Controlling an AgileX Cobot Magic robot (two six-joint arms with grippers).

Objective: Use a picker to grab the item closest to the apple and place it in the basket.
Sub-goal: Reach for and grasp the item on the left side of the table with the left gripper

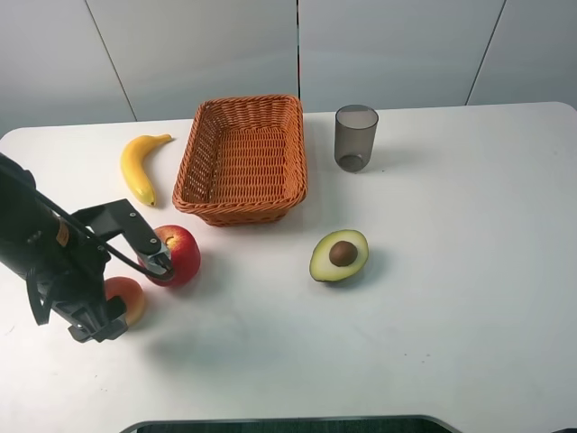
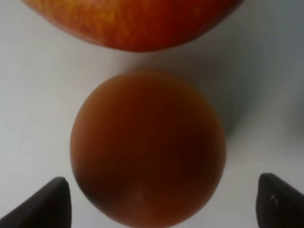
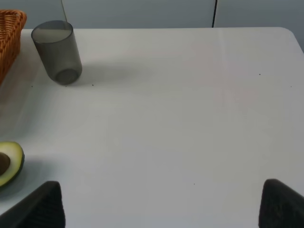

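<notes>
A red apple (image 1: 181, 253) lies left of centre, below the woven basket (image 1: 248, 101). Close beside it, on its lower left, sits a small round orange-red fruit (image 1: 122, 291). My left gripper (image 1: 137, 290) is open and low over the table, with one finger on each side of that fruit. In the left wrist view the fruit (image 2: 147, 147) fills the middle, the dark fingertips (image 2: 47, 204) flank its near end without touching it, and the apple (image 2: 137, 23) lies just beyond. My right gripper (image 3: 161, 206) is open over bare table and holds nothing.
A banana (image 1: 138, 167) lies left of the basket. A halved avocado (image 1: 340, 255) with its pit sits right of the apple, also in the right wrist view (image 3: 9, 164). A grey translucent cup (image 1: 355, 137) stands right of the basket.
</notes>
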